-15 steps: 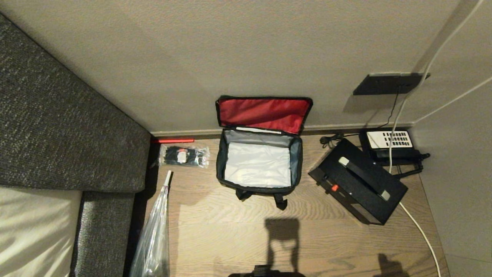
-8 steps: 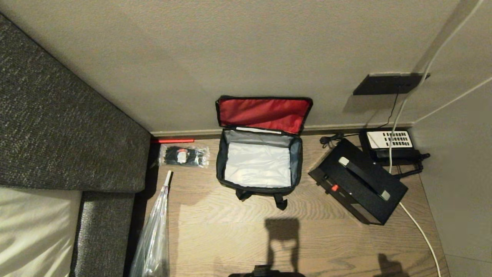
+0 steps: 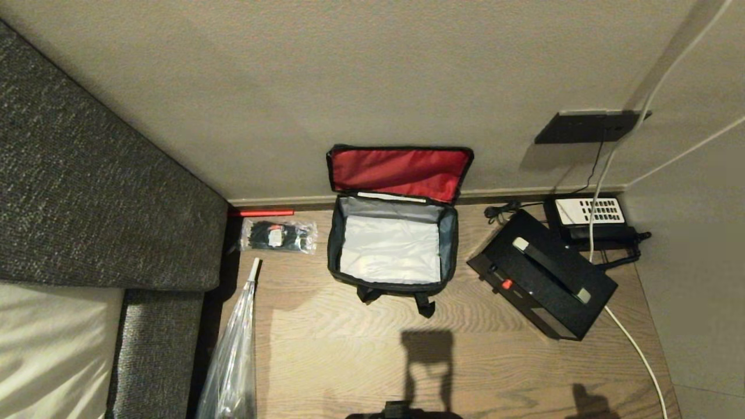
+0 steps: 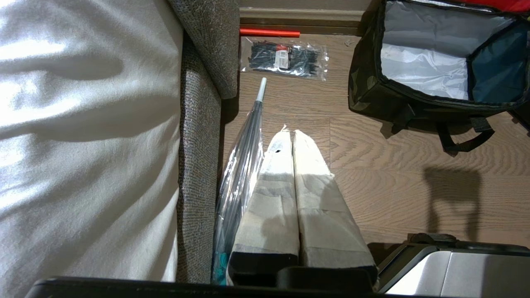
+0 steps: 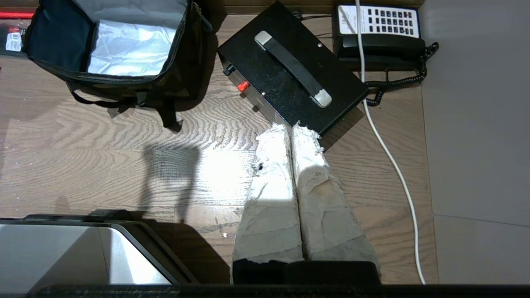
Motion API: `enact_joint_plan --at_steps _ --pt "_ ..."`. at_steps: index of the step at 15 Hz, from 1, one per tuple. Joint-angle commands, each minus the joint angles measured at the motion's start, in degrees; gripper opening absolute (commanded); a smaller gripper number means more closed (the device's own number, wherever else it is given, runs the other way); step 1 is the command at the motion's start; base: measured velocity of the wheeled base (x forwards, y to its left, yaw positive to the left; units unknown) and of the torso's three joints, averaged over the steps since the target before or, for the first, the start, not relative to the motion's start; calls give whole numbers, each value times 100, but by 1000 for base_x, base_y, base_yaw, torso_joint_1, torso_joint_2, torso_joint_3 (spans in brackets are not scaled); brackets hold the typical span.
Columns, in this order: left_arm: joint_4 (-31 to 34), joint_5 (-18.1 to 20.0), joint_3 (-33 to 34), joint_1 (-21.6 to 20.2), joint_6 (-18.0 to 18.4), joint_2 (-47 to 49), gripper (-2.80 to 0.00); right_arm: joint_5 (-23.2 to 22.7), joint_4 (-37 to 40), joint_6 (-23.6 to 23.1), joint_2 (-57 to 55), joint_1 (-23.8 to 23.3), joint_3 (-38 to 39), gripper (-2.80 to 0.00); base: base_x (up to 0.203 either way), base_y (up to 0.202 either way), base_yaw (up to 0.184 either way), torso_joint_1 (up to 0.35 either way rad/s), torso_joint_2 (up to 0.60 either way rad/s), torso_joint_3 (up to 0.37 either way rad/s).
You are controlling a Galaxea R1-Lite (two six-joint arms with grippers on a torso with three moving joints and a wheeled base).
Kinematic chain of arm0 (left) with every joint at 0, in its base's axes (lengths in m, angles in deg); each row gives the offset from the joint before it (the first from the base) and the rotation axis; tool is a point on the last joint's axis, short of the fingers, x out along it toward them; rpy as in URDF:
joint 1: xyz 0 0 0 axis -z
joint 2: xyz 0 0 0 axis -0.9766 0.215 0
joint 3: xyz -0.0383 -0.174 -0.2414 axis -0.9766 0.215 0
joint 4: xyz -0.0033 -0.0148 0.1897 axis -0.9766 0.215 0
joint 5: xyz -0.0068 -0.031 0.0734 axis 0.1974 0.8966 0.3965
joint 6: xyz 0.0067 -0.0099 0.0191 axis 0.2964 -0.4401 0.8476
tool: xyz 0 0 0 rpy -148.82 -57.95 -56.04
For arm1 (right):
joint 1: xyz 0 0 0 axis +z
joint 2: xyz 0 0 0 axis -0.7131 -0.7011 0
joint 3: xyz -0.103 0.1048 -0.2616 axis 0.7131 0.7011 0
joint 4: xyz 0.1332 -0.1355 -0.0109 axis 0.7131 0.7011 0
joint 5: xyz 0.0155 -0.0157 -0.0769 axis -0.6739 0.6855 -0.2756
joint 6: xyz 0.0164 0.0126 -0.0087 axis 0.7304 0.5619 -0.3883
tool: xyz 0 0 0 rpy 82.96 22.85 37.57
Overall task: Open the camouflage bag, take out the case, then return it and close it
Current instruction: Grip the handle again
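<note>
The case (image 5: 292, 68) is lying slantwise on the floor just ahead of the right claw (image 5: 290, 129), which is hanging pinched shut and empty, nearer than the left claw (image 4: 288, 134), likewise shut.

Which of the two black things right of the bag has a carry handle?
The case, lying nearest the camouflage bag; the telephone behind it shows a white keypad instead.

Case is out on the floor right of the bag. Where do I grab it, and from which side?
Likely the handle on top of the case: it lies flat, handle up, running diagonally. Come from above with the right end effector, which hangs shut above the case's near corner, turned to close across the handle's middle.
</note>
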Motion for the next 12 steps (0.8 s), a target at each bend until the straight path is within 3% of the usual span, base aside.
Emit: enact_joint_plan --at_steps 1,12 --pt "0 -2 18 -2 -2 -11 -280 -5 -1 -3 28 1 0 -280 0 0 0 0 0 0" --pt "2 -2 18 -2 -2 -11 -280 -5 -1 -3 20 1 0 -280 0 0 0 0 0 0"
